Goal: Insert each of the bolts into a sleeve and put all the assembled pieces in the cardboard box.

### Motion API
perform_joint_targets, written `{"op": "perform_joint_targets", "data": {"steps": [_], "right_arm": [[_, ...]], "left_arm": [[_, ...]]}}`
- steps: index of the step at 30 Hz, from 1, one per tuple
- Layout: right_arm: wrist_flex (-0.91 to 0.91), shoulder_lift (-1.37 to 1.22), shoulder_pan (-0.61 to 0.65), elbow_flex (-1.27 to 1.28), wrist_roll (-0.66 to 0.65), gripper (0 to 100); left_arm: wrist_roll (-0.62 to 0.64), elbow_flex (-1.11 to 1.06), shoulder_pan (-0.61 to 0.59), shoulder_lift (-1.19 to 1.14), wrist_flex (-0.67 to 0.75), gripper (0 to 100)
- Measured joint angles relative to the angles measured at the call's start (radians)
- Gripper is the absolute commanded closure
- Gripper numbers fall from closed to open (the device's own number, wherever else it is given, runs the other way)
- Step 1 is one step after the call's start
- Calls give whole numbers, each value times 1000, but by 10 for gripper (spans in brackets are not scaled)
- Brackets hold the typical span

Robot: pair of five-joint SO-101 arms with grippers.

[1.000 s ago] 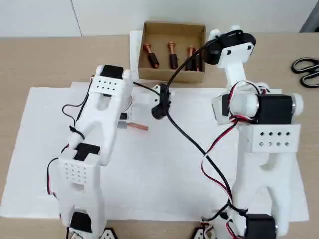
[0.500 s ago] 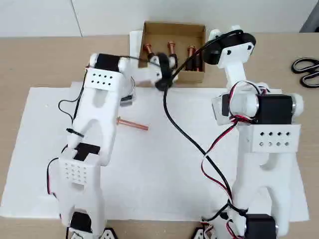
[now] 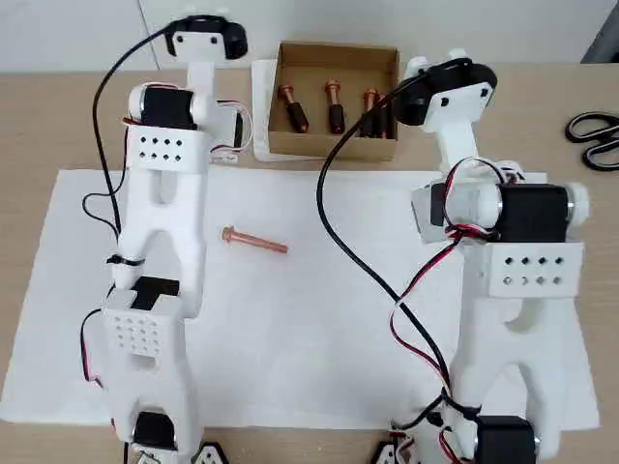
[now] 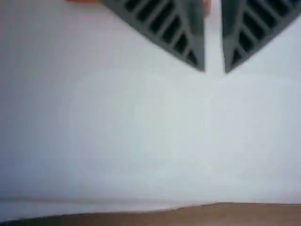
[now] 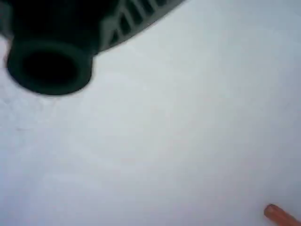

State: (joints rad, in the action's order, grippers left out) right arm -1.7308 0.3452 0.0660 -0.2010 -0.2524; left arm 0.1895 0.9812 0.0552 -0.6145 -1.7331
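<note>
The left end effector (image 4: 214,66) has its two dark ribbed fingers (image 4: 174,33) a narrow slit apart with nothing between them, in front of a white surface and a brown strip of worktop. The right end effector (image 5: 89,28) is closed on a black sleeve (image 5: 49,70), whose round open end faces the camera above white paper; a copper-coloured end lies on that paper farther off.

In the high view, the light wooden worktop (image 3: 58,106) fills the frame. A large white paper sheet (image 3: 319,338) covers its middle and lower part. The left arm (image 3: 160,222) stands along the left side of the sheet, its wrist at the upper left of the frame, past the sheet's far edge and left of the box. The right arm (image 3: 513,290) rises along the right side, its wrist just beside the box's right wall.

The cardboard box (image 3: 334,150) sits at the top centre, just beyond the sheet. Four assembled pieces (image 3: 334,106), copper bolts in dark sleeves, lie side by side in it; the rightmost is partly hidden by a black cable (image 3: 363,266). Black-handled scissors (image 3: 595,135) lie at the right edge. One bare copper bolt (image 3: 253,241) lies on the sheet left of centre, near the left arm and well apart from the box.
</note>
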Motion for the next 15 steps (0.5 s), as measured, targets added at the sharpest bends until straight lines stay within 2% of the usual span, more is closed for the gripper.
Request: {"op": "perform_joint_targets", "data": {"steps": [2, 7, 15], "right_arm": [[0, 0, 0, 0, -2, 995], [0, 0, 0, 0, -25, 995], [0, 3, 0, 0, -28, 995]], "left_arm": [[103, -15, 0, 0, 0, 949], [327, -126, 0, 107, -2, 769], [684, -494, 35, 267, -2, 758]]}}
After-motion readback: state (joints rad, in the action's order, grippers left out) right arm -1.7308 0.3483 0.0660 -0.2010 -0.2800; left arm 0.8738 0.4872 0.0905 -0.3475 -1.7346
